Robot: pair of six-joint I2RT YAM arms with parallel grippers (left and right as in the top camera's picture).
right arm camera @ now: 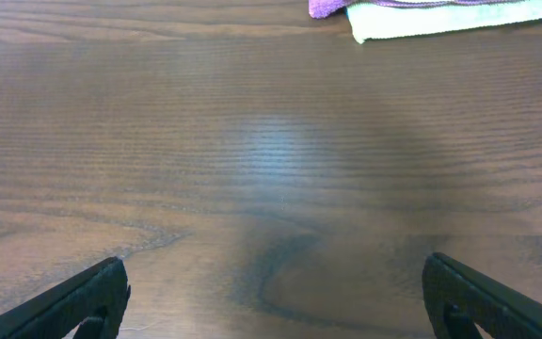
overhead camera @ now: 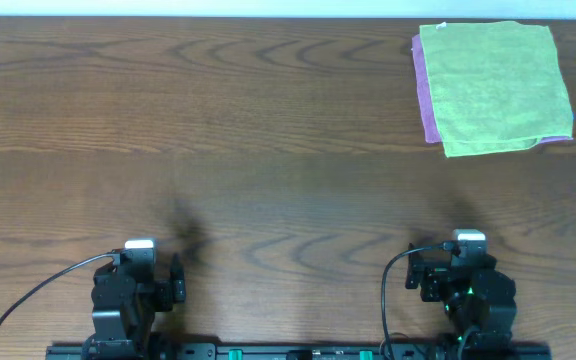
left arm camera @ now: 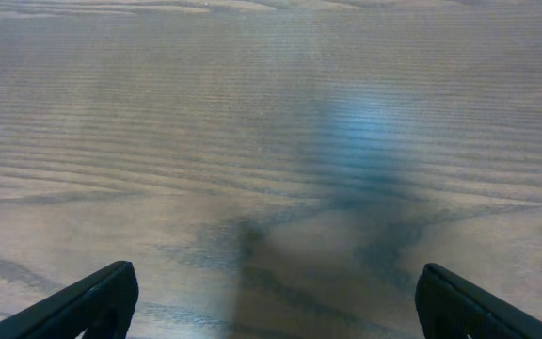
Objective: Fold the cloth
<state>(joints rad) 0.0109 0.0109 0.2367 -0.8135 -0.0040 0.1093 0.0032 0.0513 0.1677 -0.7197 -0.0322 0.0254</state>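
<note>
A green cloth [overhead camera: 495, 87] lies folded on top of a purple cloth [overhead camera: 425, 95] at the far right of the wooden table. Both show at the top edge of the right wrist view, the green one [right arm camera: 450, 19] and the purple one [right arm camera: 326, 8]. My left gripper [left arm camera: 276, 301] is open and empty at the near left edge, far from the cloths. My right gripper [right arm camera: 276, 297] is open and empty at the near right edge, well in front of the cloths. In the overhead view both arms sit folded back, left [overhead camera: 138, 285] and right [overhead camera: 465, 280].
The wooden table [overhead camera: 218, 150] stretches bare between the arms and the cloths. A rail with the arm bases [overhead camera: 298, 351] runs along the near edge. Cables loop beside each arm.
</note>
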